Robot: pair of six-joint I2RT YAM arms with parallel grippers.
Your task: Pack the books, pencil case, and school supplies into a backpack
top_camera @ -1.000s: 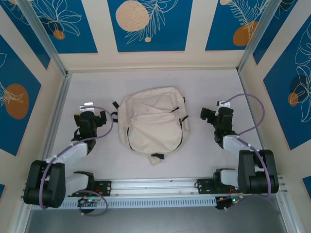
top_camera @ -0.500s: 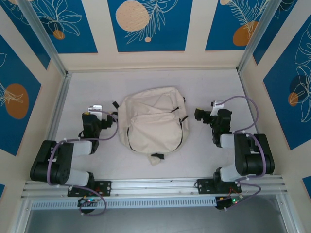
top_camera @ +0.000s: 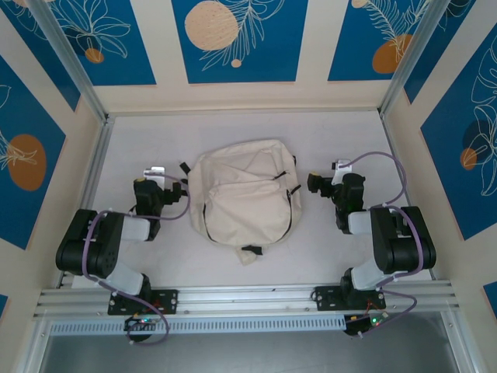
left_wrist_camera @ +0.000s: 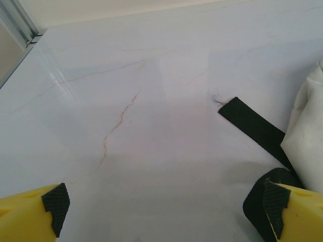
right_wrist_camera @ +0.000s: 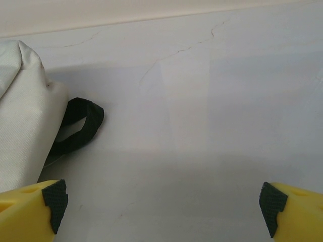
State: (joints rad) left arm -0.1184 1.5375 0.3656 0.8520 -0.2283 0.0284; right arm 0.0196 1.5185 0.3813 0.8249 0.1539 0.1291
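Cream-white fabric marks the backpack in the top view, lying flat in the middle of the pale surface, front pocket up, black zip lines down both sides and short black straps poking out at its edges. The left claw sits low just beside the pack's left edge and the right claw just beside its right edge, so the pack lies between them; both arms are folded back near their bases. In the left wrist view the left claw is spread wide with nothing between its yellow, black-padded fingers; below lies bare marbled surface, with a flat black strap running toward the backpack at the right edge and dark webbing right by the right-hand finger. In the right wrist view the right claw is likewise released and empty over the surface, with the backpack at the left and a black strap loop lying against its side.
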